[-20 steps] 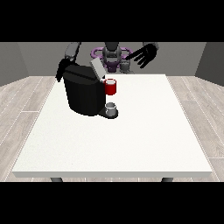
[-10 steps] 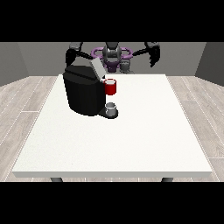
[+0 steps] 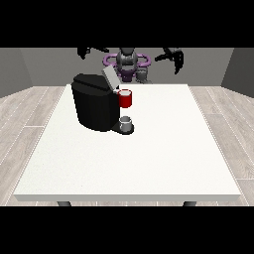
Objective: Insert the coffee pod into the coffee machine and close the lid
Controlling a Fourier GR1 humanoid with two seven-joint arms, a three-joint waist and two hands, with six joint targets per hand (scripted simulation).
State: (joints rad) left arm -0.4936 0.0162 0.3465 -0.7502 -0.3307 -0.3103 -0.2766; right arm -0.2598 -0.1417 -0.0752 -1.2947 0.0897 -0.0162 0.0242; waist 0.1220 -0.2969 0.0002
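The black coffee machine point(image 3: 97, 108) stands on the left part of the white table point(image 3: 163, 149), its grey lid point(image 3: 109, 77) tilted up. A red thing at the machine point(image 3: 125, 98) sits at its front, and a grey thing point(image 3: 127, 122) rests on its base below. The small grey shape behind the table's far edge is part of the robot's body point(image 3: 128, 62). The hand at the view's left point(image 3: 92, 50) is raised high above and behind the machine, touching nothing. The hand at the view's right point(image 3: 173, 55) is also raised, fingers hanging relaxed, holding nothing.
The table spreads wide to the right of and in front of the machine. Grey walls and a pale wooden floor surround it.
The hand at the view's left has risen, and the other has moved outward, away from the machine. The hand at the view's left, near the lid a second ago, is now high above it. The lid stands up.
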